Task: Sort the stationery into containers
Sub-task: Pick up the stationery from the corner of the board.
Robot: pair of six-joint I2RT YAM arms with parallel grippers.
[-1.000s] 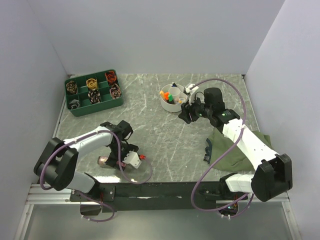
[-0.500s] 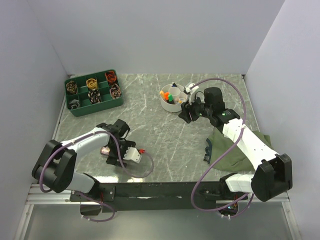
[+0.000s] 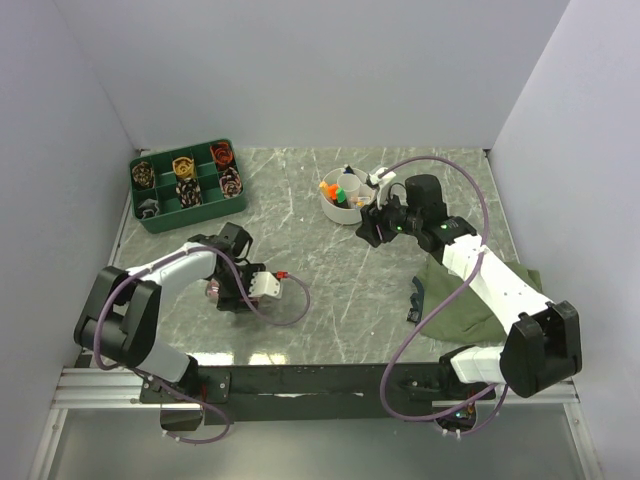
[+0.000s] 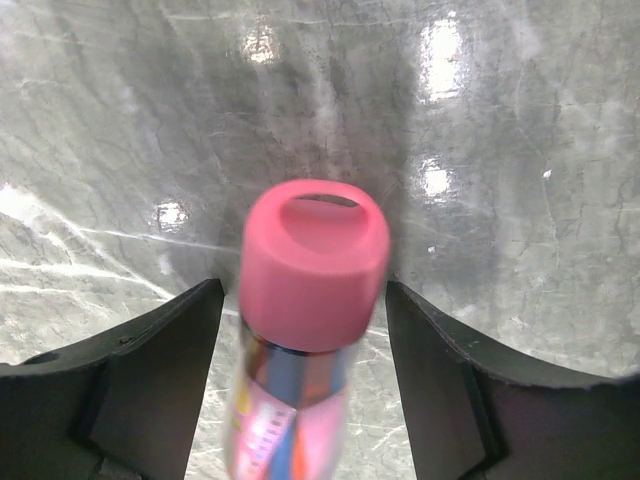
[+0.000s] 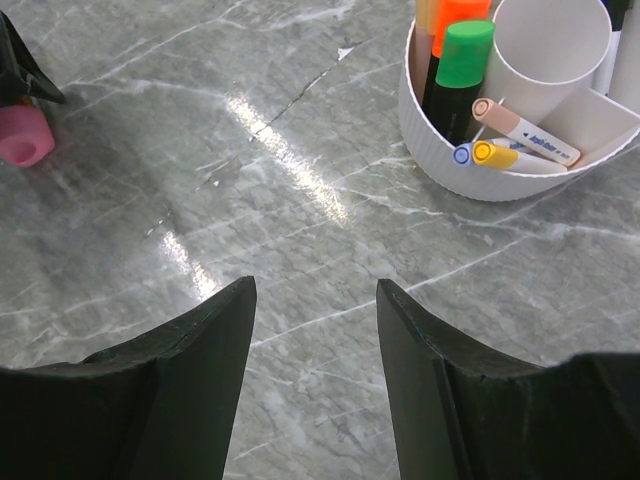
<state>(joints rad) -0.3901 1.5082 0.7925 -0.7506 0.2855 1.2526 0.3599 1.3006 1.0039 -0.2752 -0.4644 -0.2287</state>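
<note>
Stationery (image 3: pixel 340 190) in two places: most of it standing in the white bowl (image 5: pixel 470 170) at the far middle of the tabletop (image 3: pixel 340 280), one thick pink marker (image 4: pixel 312 260) well apart at the near left.

Grey marbled tabletop, glossy, with light glare.

Olive-green cloth pouch (image 3: pixel 480 300) crumpled at near right, partly under the right arm (image 3: pixel 500 285).

Dark green tray (image 3: pixel 195 220) at far left, six compartments, coiled bands (image 3: pixel 183 166) inside. Well away from bowl and marker.

Left arm (image 3: pixel 170 265) bent low over the near left.

Bowl round, ribbed outer wall, inner walls around a central cup (image 5: pixel 555 50).

Right claw (image 5: pixel 315 285) just in front of the bowl, above bare marble, on the stretch between bowl and pink marker. Fingers spread, nothing between them.

Left claw (image 4: pixel 305 290) spread to either side of the pink marker, a sliver of gap beside the barrel on each side. Contact with the cap not possible to judge.

Pink marker: fat rounded pink cap with a recess in its top, blurred; glossy barrel with coloured print below.

In the bowl: orange-capped marker (image 5: pixel 458 12) and green-capped black marker (image 5: pixel 462 55) upright in one compartment; tan pen (image 5: pixel 520 125) leaning beside them; thin yellow pen (image 5: pixel 500 155) and a blue-ended pen (image 5: pixel 462 154) lying low against the wall.
</note>
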